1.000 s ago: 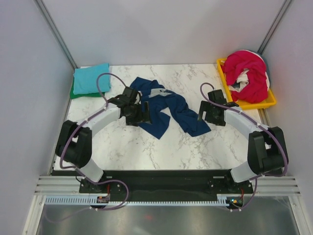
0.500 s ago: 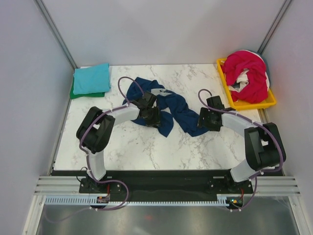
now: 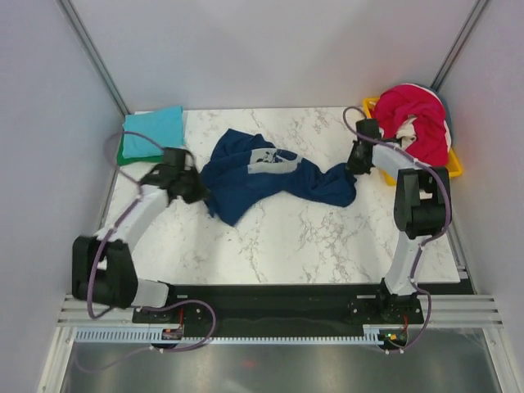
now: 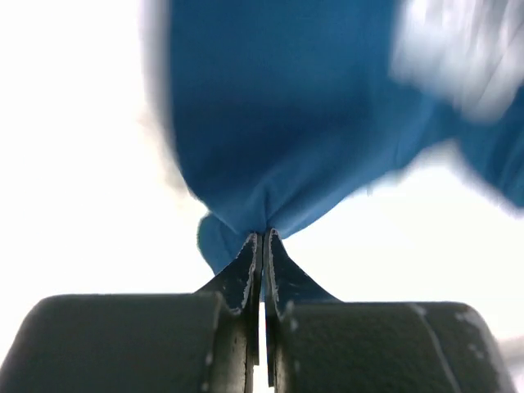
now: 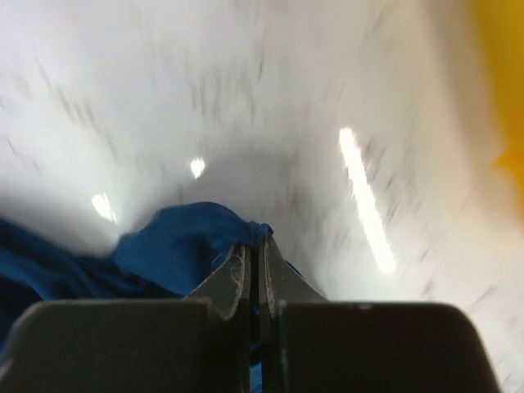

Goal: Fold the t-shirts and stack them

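Note:
A navy blue t-shirt [image 3: 246,176] with a pale chest print lies stretched across the middle of the marble table. My left gripper [image 3: 199,192] is shut on its left edge; in the left wrist view the cloth [image 4: 286,123] bunches right at the pinched fingertips [image 4: 264,237]. My right gripper [image 3: 354,164] is shut on the shirt's right end, and the right wrist view shows navy cloth [image 5: 180,246] caught between the closed tips [image 5: 256,244]. A folded teal t-shirt [image 3: 151,128] lies on a green one [image 3: 124,154] at the back left. Magenta-red [image 3: 417,115] and white [image 3: 407,128] tees are heaped in the tray.
The yellow plastic tray [image 3: 422,174] stands at the back right corner, right beside my right gripper. Grey walls close in the table at the back and on both sides. Bare marble [image 3: 286,237] spreads in front of the navy shirt.
Both grippers have shut on the navy shirt and moved apart, the left one leftward and the right one toward the tray, pulling the crumpled shirt out wider.

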Available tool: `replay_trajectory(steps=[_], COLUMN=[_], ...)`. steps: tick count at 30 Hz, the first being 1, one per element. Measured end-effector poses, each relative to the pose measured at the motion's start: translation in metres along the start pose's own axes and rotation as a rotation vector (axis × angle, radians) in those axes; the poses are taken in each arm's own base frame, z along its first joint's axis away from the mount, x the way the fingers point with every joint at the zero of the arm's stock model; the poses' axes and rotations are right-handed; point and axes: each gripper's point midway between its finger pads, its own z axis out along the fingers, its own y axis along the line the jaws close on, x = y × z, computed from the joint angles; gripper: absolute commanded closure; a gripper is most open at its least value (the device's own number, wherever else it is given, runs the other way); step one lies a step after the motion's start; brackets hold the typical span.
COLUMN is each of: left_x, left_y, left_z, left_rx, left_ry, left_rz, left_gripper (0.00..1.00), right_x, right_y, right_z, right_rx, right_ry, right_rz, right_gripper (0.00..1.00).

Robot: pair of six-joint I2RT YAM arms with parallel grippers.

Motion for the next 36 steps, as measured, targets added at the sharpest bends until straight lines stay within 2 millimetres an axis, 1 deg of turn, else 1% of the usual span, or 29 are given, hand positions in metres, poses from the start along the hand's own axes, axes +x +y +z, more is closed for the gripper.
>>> replay_trajectory(steps=[1,2,3,4,6,7,8,9,11,12,13,14,15,17,19,20,22,24,25,26,28,29,31,32,33,35,36], left_x=[-0.027,-0.048,-0.068,-0.081,-0.087,-0.087,-0.084,-0.08,-0.069,-0.062,-0.056,-0.048,-0.042,-0.024,-0.017,-0.017,-0.014,-0.014,-0.014,-0.014,-0.014,-0.015,-0.016,-0.017,-0.018,-0.02,-0.02], left_y=[0.02,0.039,0.061,0.081,0.104,0.112,0.115,0.115,0.116,0.116,0.115,0.115,0.114,0.111,0.102,0.098,0.093,0.092,0.091,0.091,0.091,0.091,0.09,0.089,0.088,0.087,0.086], left_z=[-0.019,-0.035,-0.054,-0.072,-0.088,-0.091,-0.09,-0.086,-0.073,-0.066,-0.058,-0.051,-0.046,-0.038,-0.036,-0.035,-0.034,-0.034,-0.034,-0.035,-0.035,-0.036,-0.038,-0.039,-0.041,-0.044,-0.044], left_rx=[-0.016,-0.04,-0.068,-0.093,-0.134,-0.149,-0.155,-0.152,-0.138,-0.128,-0.114,-0.101,-0.09,-0.071,-0.046,-0.034,-0.017,-0.011,-0.01,-0.01,-0.01,-0.009,-0.007,-0.004,-0.002,0.003,0.004], left_ry=[-0.086,-0.16,-0.236,-0.293,-0.335,-0.338,-0.326,-0.305,-0.242,-0.202,-0.163,-0.126,-0.097,-0.035,-0.009,-0.007,0.004,0.006,0.006,0.005,0.003,0.0,-0.009,-0.016,-0.022,-0.034,-0.037], left_rz=[-0.054,-0.098,-0.147,-0.187,-0.227,-0.239,-0.243,-0.243,-0.244,-0.247,-0.25,-0.254,-0.256,-0.257,-0.239,-0.229,-0.22,-0.218,-0.218,-0.218,-0.217,-0.216,-0.213,-0.21,-0.208,-0.203,-0.202], left_gripper=[0.98,0.98,0.98,0.98,0.98,0.98,0.98,0.98,0.91,0.84,0.8,0.76,0.7,0.69,0.69,0.69,0.69,0.69,0.68,0.66,0.66,0.69,0.73,0.74,0.75,0.77,0.77], right_x=[-0.027,-0.048,-0.074,-0.098,-0.138,-0.152,-0.166,-0.176,-0.183,-0.179,-0.171,-0.164,-0.153,-0.129,-0.103,-0.09,-0.068,-0.04,-0.031,-0.022,-0.005,0.002,0.02,0.03,0.039,0.065,0.069], right_y=[-0.003,-0.005,-0.009,-0.013,-0.018,-0.02,-0.019,-0.018,-0.012,-0.01,-0.005,-0.003,0.001,0.005,0.005,0.005,0.004,0.007,0.009,0.013,0.025,0.032,0.041,0.043,0.043,0.042,0.042], right_z=[0.003,0.005,0.006,0.006,0.008,0.01,0.014,0.019,0.029,0.035,0.039,0.042,0.044,0.048,0.046,0.042,0.027,-0.002,-0.014,-0.028,-0.048,-0.052,-0.05,-0.045,-0.04,-0.026,-0.024], right_rx=[0.012,0.019,0.026,0.028,0.023,0.019,0.009,-0.002,-0.021,-0.029,-0.053,-0.056,-0.059,-0.058,-0.048,-0.041,-0.035,-0.048,-0.057,-0.078,-0.141,-0.173,-0.223,-0.232,-0.235,-0.227,-0.225], right_ry=[-0.033,-0.066,-0.109,-0.146,-0.216,-0.235,-0.256,-0.268,-0.264,-0.249,-0.223,-0.205,-0.183,-0.134,-0.084,-0.063,-0.043,-0.033,-0.032,-0.04,-0.052,-0.05,-0.024,0.0,0.025,0.098,0.108], right_rz=[0.023,0.042,0.067,0.089,0.123,0.132,0.138,0.142,0.13,0.122,0.107,0.099,0.084,0.06,0.042,0.032,0.025,0.023,0.023,0.019,0.014,0.009,0.003,0.001,-0.002,-0.009,-0.015], right_gripper=[1.0,1.0,1.0,1.0,1.0,0.97,0.78,0.62,0.25,0.2,0.17,0.14,0.14,0.13,0.14,0.14,0.16,0.17,0.18,0.2,0.23,0.25,0.27,0.28,0.28,0.3,0.31])
